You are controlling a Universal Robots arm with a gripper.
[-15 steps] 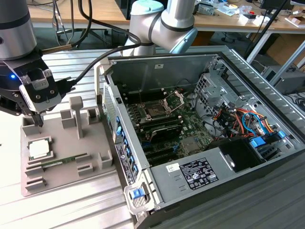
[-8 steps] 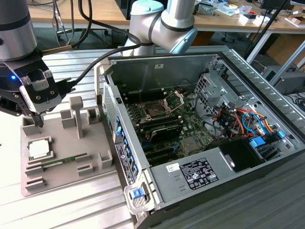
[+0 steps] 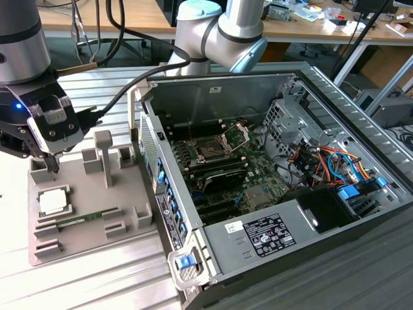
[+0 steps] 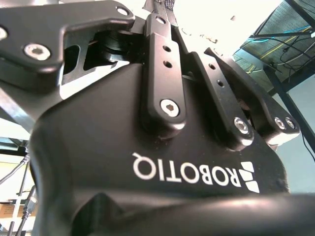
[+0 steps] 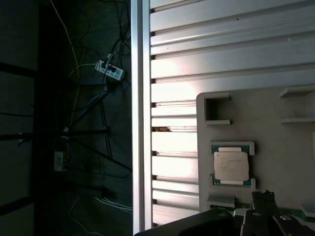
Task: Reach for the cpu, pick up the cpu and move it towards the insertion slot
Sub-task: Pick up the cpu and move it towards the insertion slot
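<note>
While the black claw [image 3: 51, 165] of the grey arm hangs over the far end of the pale grey moulded holding tray [image 3: 84, 190], the cpu [image 3: 53, 201], a small flat square chip with a silver-cream metal top, lies untouched in its shallow nest on that tray. The claw is closed, but it does not hold the cpu.

In the exterior view the cpu sits almost straight below the claw, offset a little toward the tray's near edge, with clear air between them, so I judge the reach unfinished. Being square, the cpu [image 5: 230, 166] has no long axis. In the first wrist view its sides run parallel to the tray's edges.

A thin green memory stick [image 3: 87, 218] lies on the tray just beside the nest. The insertion slot [image 3: 210, 150], a dark square socket with a silver metal frame, sits well apart from the tray on the exterior view's right. It is inside the open computer case [image 3: 258, 97] that stands beside the tray on the ribbed aluminium table [image 3: 97, 284].
</note>
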